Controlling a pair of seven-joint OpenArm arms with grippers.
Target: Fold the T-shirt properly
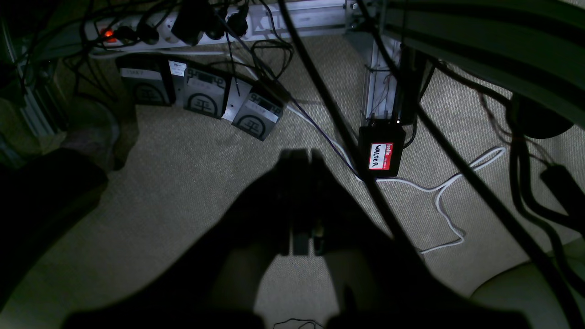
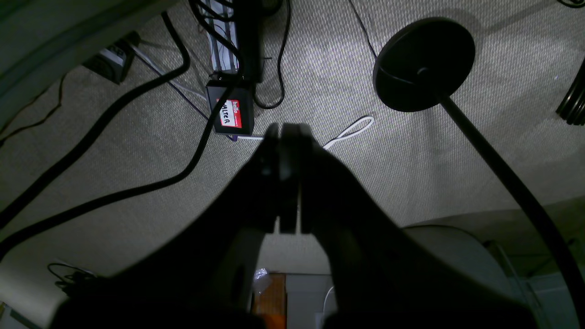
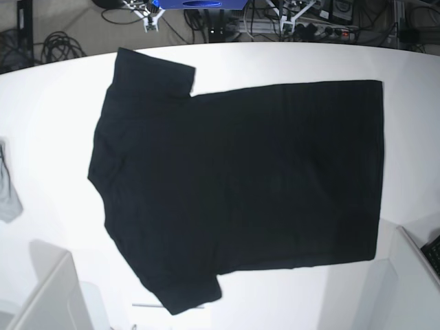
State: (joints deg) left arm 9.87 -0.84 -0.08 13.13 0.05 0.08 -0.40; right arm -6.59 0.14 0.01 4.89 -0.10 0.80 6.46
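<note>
The black T-shirt (image 3: 234, 179) lies spread flat on the white table (image 3: 55, 103), plain side up, neck end to the left and hem to the right; no print shows. It is out of both wrist views. My left gripper (image 1: 301, 157) is shut and empty, pointing at the carpet below table level. My right gripper (image 2: 287, 130) is also shut and empty above the carpet. Neither gripper's fingers show in the base view; only white arm parts sit at its bottom left (image 3: 48, 295) and bottom right (image 3: 412, 275) corners.
A small grey cloth (image 3: 7, 185) lies at the table's left edge. On the floor are cables, a power strip (image 1: 137, 27), a black box with a red label (image 1: 381, 153) and a round black stand base (image 2: 422, 64).
</note>
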